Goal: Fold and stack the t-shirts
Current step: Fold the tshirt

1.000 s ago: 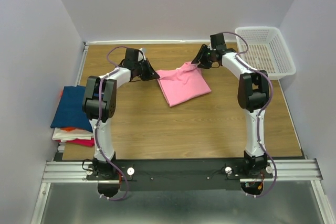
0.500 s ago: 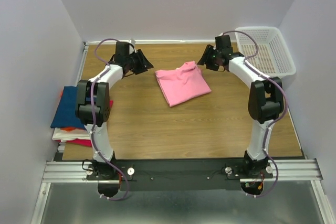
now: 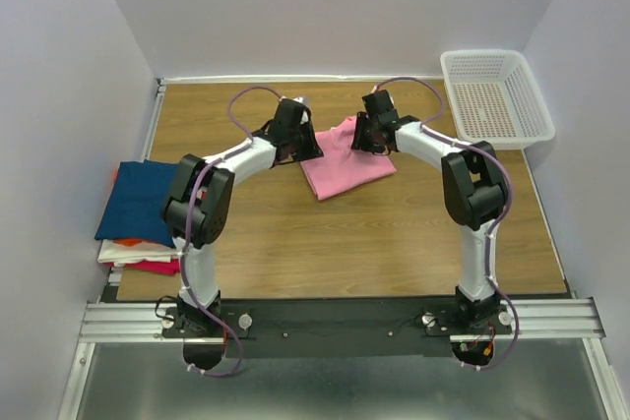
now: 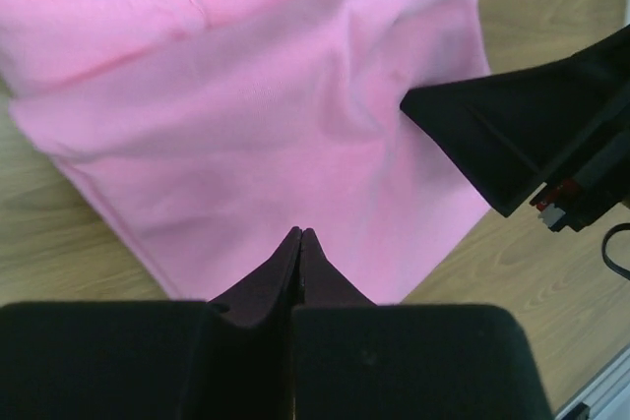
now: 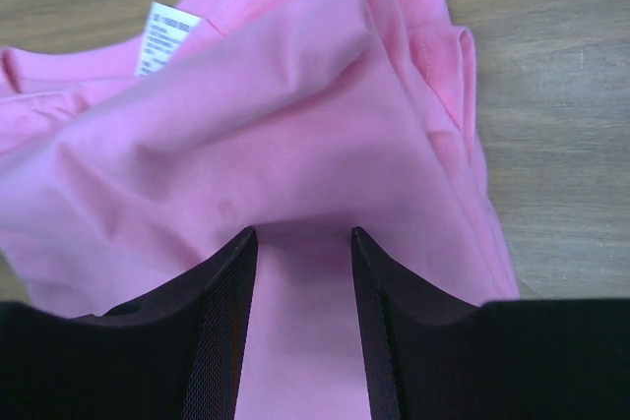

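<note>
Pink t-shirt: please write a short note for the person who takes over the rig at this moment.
Left gripper: shut, tips over the pink t-shirt; I cannot tell if it pinches cloth.
Right gripper: open, fingertips over a smooth part of the same shirt.
Things: the pink t-shirt lies partly folded and rumpled on the far middle of the table. The dark blue t-shirt tops the stack at the left edge.
Left to do: finish folding the pink one and add it to the stack.
</note>
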`<state>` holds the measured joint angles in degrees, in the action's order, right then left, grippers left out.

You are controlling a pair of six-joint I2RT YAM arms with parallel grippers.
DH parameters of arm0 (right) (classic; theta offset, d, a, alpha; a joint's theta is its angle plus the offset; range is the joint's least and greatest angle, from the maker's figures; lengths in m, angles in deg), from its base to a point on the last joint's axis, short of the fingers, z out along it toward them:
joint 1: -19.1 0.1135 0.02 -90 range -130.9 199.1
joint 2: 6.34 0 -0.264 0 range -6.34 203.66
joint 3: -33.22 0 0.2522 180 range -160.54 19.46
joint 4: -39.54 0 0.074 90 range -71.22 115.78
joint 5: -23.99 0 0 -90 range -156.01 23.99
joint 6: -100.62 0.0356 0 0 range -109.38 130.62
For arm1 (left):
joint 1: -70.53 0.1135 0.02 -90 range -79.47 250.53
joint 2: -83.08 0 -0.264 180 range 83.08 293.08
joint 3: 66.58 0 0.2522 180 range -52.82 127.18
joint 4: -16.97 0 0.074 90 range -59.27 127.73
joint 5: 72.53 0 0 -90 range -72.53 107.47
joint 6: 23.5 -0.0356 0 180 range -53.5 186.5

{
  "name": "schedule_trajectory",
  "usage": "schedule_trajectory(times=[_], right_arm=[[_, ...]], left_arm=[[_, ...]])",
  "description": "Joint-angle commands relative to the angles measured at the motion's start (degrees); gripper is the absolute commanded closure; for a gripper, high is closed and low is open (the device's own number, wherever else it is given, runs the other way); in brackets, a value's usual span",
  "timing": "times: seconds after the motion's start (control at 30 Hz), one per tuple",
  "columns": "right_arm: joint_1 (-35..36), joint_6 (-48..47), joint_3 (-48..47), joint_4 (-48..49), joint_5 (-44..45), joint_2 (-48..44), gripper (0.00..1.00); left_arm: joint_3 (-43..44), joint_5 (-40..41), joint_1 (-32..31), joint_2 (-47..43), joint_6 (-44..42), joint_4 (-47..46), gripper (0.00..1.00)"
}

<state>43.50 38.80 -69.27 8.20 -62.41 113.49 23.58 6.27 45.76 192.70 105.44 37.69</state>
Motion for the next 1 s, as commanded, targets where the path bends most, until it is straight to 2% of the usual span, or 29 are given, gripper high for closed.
schedule_trajectory(times=[0.0,0.27,0.43,0.53,0.6,0.63,0.77,0.87,0.97], right_arm=[[0.0,-0.4,1.1,0.4,4.1,2.2,0.49],[0.8,5.5,13.8,0.8,5.5,-1.9,0.49],[2.8,8.4,25.8,2.4,5.2,-9.8,0.49],[4.0,9.3,33.7,4.3,3.8,-16.0,0.49],[4.9,11.4,39.6,5.5,1.9,-21.1,0.49],[5.2,11.4,39.7,5.8,1.9,-23.3,0.49],[8.7,15.1,50.6,6.9,-0.3,-32.7,0.49],[12.4,17.9,55.7,6.9,-1.5,-40.3,0.49],[12.6,18.8,57.6,6.3,-3.2,-45.4,0.49]], left_arm=[[0.9,4.3,-1.7,4.2,2.6,0.7,0.95],[-7.0,6.9,-5.5,3.8,5.6,-1.9,0.95],[-14.8,7.2,-8.5,-0.2,7.7,-5.5,0.96],[-21.2,7.3,-10.7,-4.4,8.4,-8.1,0.96],[-28.7,6.5,-12.3,-9.5,9.0,-10.4,0.96],[-28.8,6.2,-12.7,-9.5,9.0,-10.7,0.96],[-39.2,5.0,-14.3,-19.3,10.4,-12.1,0.96],[-44.8,4.7,-16.4,-27.8,12.2,-12.2,0.96],[-47.0,4.8,-16.8,-35.0,13.0,-10.8,0.95]])
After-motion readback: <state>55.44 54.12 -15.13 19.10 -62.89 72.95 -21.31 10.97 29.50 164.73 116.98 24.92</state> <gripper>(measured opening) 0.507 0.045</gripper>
